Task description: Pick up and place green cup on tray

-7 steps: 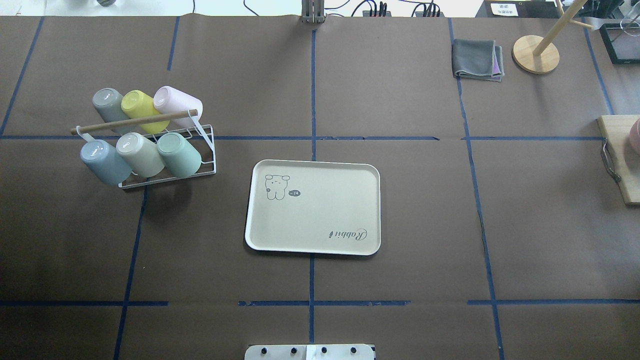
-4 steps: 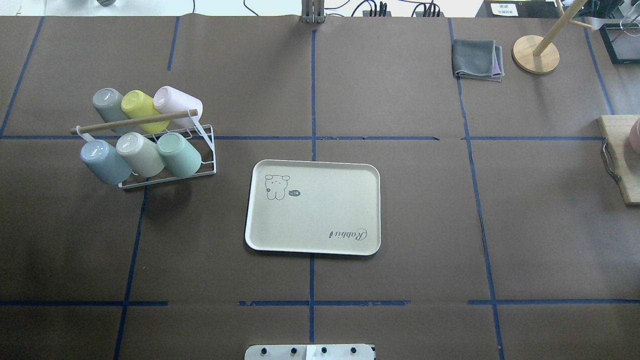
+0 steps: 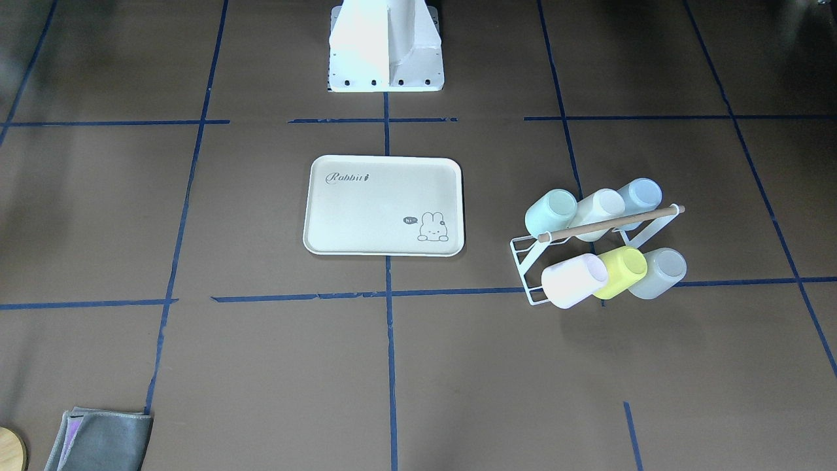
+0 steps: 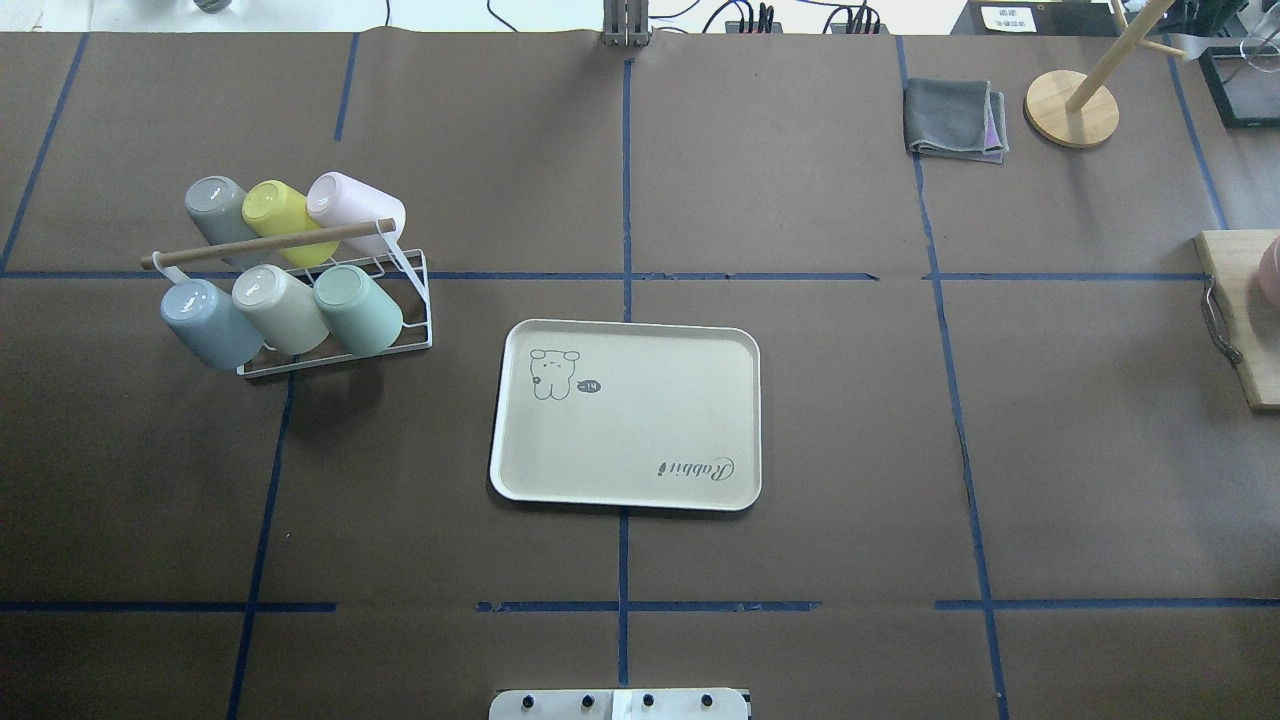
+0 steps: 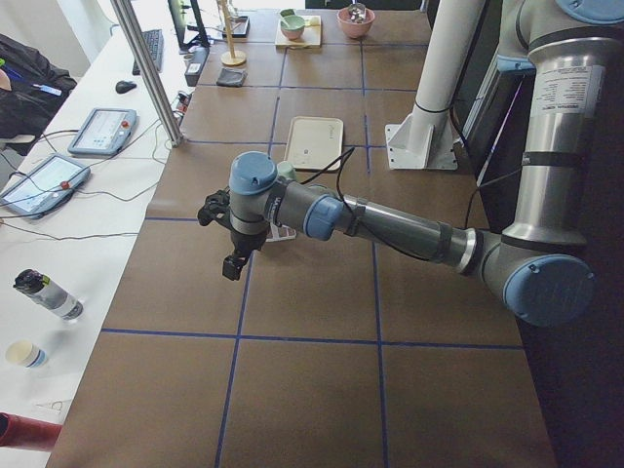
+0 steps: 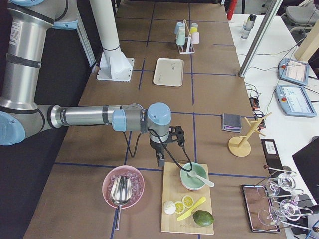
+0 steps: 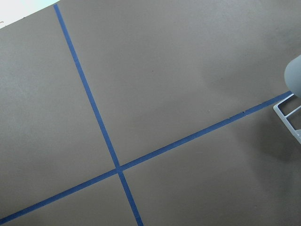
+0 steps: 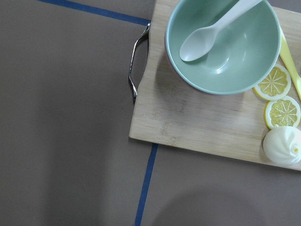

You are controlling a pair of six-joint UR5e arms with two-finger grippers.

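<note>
left end effector (image 5: 234, 261) away from tilted, base-up green cup (image 4: 358, 308).

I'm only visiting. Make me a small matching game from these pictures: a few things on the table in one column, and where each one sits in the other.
Things
1. green cup
2. tray
3. grey cloth
4. bowl

Places
A. on the wooden board
B. on the rack, at the end nearest the tray
C. flat on the table, near its middle
D. folded beside the round wooden stand

Pairs: 1-B; 2-C; 3-D; 4-A
</note>
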